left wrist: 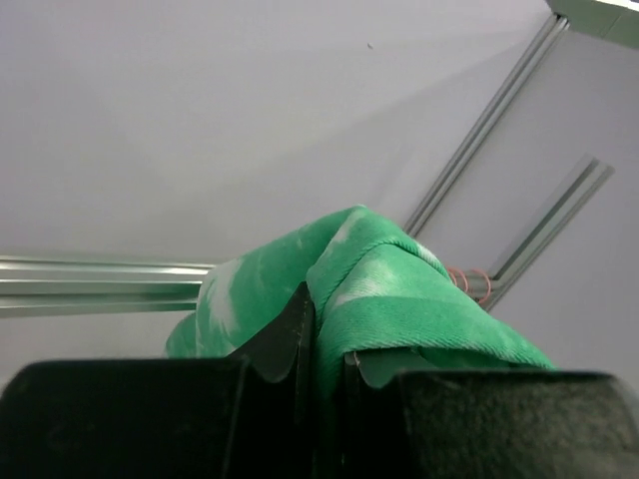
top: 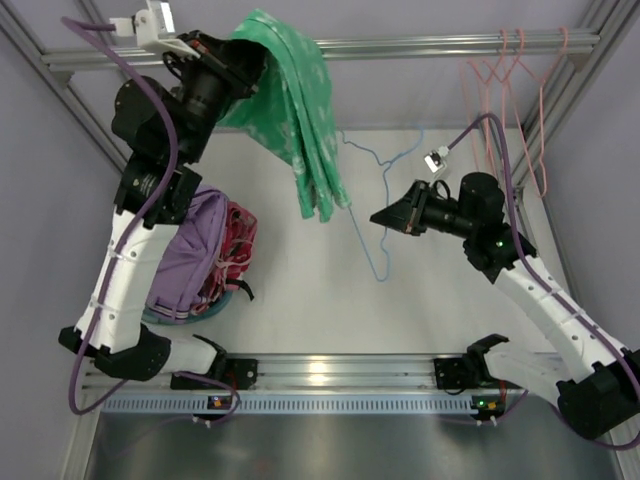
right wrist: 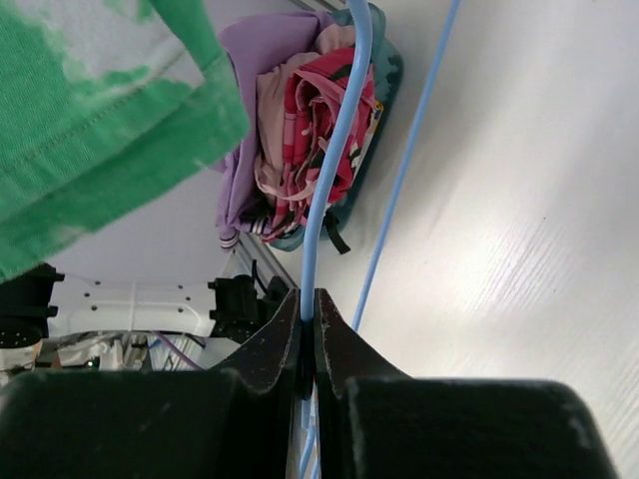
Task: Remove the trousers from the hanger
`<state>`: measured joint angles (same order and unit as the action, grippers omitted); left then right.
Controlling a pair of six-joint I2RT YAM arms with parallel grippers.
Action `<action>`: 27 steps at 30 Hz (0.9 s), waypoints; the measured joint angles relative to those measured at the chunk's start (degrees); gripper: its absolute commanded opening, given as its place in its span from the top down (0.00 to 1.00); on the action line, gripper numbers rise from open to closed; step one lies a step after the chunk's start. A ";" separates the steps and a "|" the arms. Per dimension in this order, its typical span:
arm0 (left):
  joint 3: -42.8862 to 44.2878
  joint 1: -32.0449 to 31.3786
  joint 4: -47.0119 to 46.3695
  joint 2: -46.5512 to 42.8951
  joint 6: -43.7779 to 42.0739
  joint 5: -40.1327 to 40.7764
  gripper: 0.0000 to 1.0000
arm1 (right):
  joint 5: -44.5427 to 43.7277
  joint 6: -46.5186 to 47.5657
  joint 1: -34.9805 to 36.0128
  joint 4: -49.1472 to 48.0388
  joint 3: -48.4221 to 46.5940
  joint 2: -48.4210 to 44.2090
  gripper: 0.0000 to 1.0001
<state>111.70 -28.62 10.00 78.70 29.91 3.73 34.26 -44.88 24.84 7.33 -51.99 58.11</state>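
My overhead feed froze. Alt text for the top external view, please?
The left hand holds the green trousers up near the back rail, fabric draping downward. The right hand pinches the light-blue hanger just right of the trousers' lower end. A purple and red-pink cloth pile sits at left.

Seen from the table's [top: 450, 300] middle, the trousers [top: 295, 110] hang at eleven o'clock, their top pinched in the left gripper [top: 257, 62] up by the rail [top: 430, 45] at the far edge. The hanger [top: 368, 245] sits just right of their lower end, nipped by the right gripper [top: 378, 215] reaching in from three o'clock. A heap of cloths [top: 195, 250] lies at nine o'clock, and spare hangers [top: 510, 75] dangle from the rail at one o'clock.
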 measured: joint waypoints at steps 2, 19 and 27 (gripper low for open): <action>0.00 1.77 0.11 -1.44 0.33 -0.11 1.00 | 0.04 0.46 0.00 0.09 0.00 -0.13 1.00; -9.29 27.17 -0.66 -32.06 -14.82 12.63 1.00 | 1.09 4.42 -0.13 3.10 -1.53 -2.82 1.00; -24.87 34.45 -0.96 -47.65 -29.64 19.80 1.00 | 1.81 4.83 -0.22 3.74 -2.16 -2.84 1.00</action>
<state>86.83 5.82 9.04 31.05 0.27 23.53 36.07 -40.05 24.62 11.07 -54.15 55.27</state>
